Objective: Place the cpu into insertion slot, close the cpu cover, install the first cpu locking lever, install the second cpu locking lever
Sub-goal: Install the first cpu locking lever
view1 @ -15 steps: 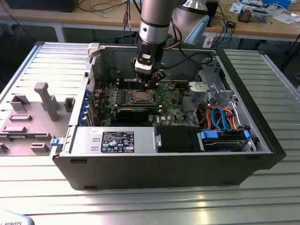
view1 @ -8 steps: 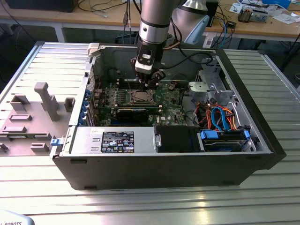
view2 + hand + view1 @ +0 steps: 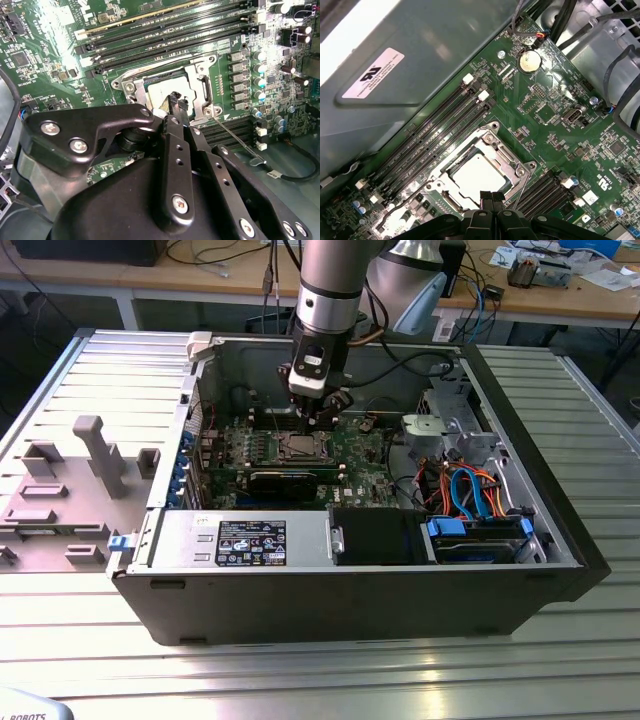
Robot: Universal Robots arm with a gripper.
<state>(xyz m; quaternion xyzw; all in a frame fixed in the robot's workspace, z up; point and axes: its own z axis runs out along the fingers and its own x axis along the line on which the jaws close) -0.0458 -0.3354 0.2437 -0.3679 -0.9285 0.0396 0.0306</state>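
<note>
The cpu (image 3: 476, 174) lies flat in the insertion slot (image 3: 300, 448) on the green board, its silvery top showing in both wrist views. The cpu cover (image 3: 512, 161) lies down over it as a silver frame, with the chip (image 3: 159, 91) visible through its window. My gripper (image 3: 492, 196) hovers just above the socket's edge, its black fingertips (image 3: 176, 99) pressed together with nothing between them. A thin wire locking lever (image 3: 236, 139) angles away from the socket's corner over the memory slots. Another lever wire (image 3: 407, 206) runs along the opposite side.
Long black memory slots (image 3: 437, 130) flank the socket. A coin battery (image 3: 530, 61) sits further off. The case wall (image 3: 395, 75) rises close by. In the exterior view, drive cages and orange cables (image 3: 470, 490) fill the right; the power supply (image 3: 250, 540) is in front.
</note>
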